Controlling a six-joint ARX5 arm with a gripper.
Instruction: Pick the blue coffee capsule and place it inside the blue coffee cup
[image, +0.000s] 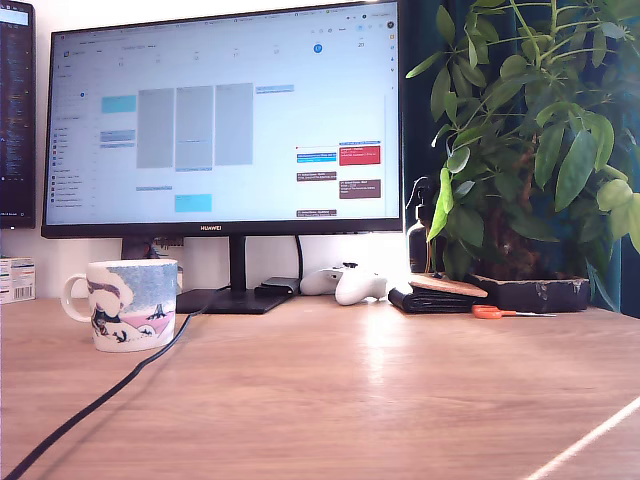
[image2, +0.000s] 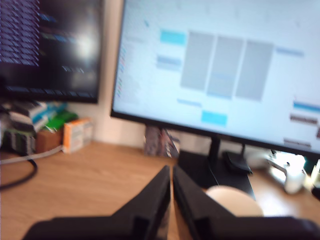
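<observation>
The blue coffee cup (image: 125, 305), a mug with a white handle and a snow-scene print, stands on the wooden desk at the exterior view's left. In the wrist view only its pale rim (image2: 233, 200) shows, just past one black finger (image2: 192, 200). My gripper (image2: 171, 172) shows only in the wrist view, above the desk, its two fingers brought together with nothing visible between them. The blue coffee capsule is out of view in both views. The arm does not appear in the exterior view.
A large monitor (image: 220, 120) on a stand fills the back of the desk, and a black cable (image: 100, 400) runs forward past the mug. A white controller (image: 345, 283), a dark wallet (image: 435, 295), orange scissors (image: 490, 312) and a potted plant (image: 530, 130) sit at the right. Small boxes (image2: 75, 134) lie under a second, dark screen (image2: 50, 45).
</observation>
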